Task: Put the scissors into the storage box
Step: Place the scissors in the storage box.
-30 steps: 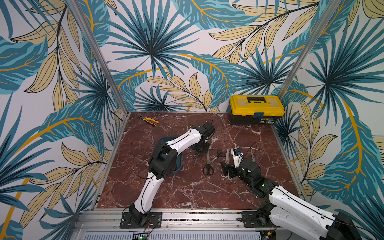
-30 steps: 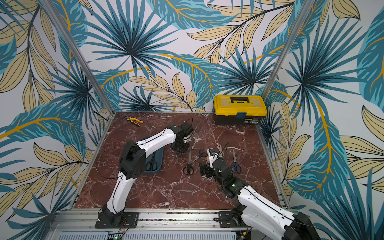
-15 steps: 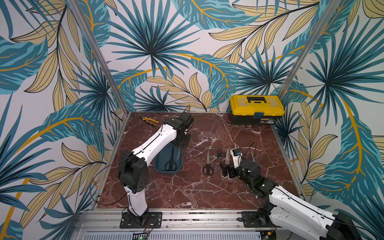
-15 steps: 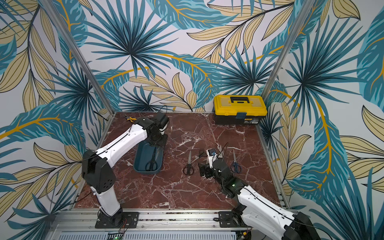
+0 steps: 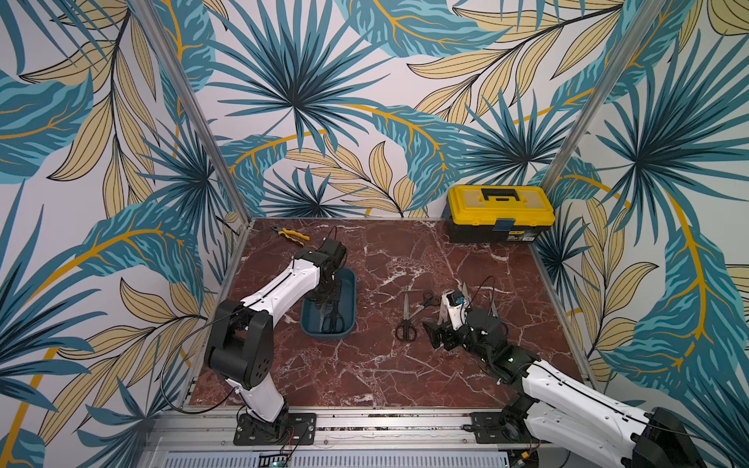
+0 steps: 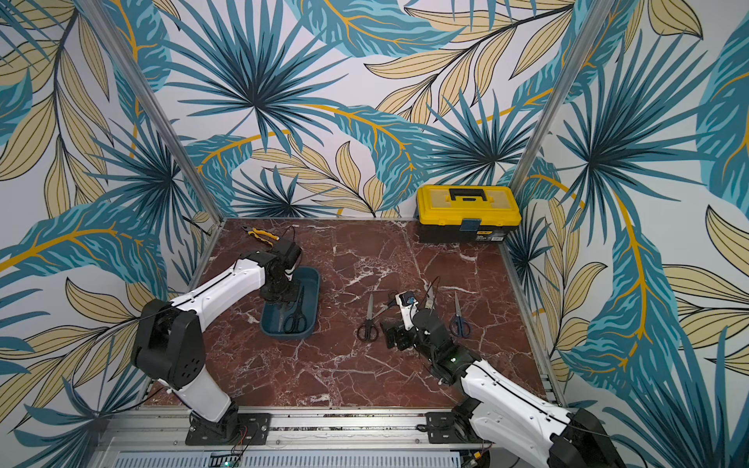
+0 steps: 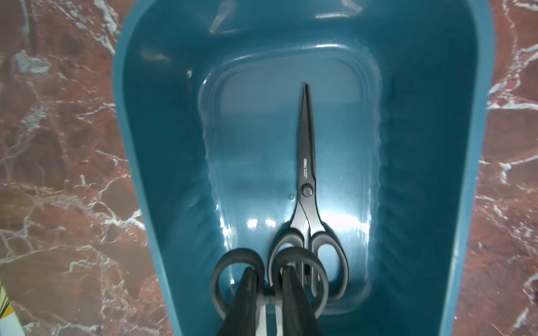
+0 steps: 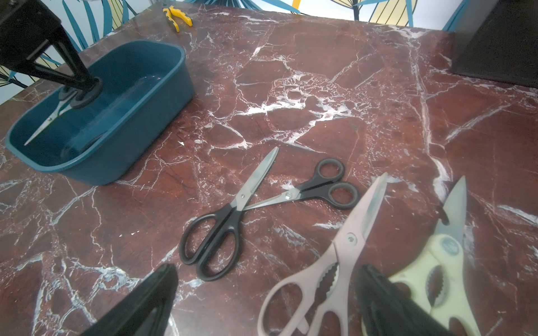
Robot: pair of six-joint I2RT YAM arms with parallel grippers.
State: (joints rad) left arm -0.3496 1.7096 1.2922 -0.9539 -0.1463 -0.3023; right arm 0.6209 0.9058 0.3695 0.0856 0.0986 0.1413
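The teal storage box (image 5: 349, 291) (image 6: 315, 302) stands left of centre with one black pair of scissors (image 7: 305, 174) lying flat in it. My left gripper (image 7: 268, 272) (image 6: 279, 298) is shut on a small black-handled pair (image 8: 83, 94) at the handles, blades pointing down into the box. On the table lie a long black-handled pair (image 5: 405, 324), a small black pair (image 5: 426, 299), pinkish shears (image 8: 343, 253) and cream shears (image 8: 439, 256). My right gripper (image 8: 267, 273) (image 5: 444, 340) stands open low over the pinkish shears' handles, holding nothing. Another pair with dark-looking handles (image 6: 459, 320) lies right of that arm.
A yellow-lidded black toolbox (image 5: 500, 219) stands at the back right. Yellow-and-black pliers (image 5: 289, 235) lie at the back left, behind the box. Patterned walls close in the marble table (image 5: 405, 385) on three sides.
My left arm has swung from the middle of the table leftwards to the box, carrying the small scissors, and now hangs in it. The right arm has moved slightly to the left.
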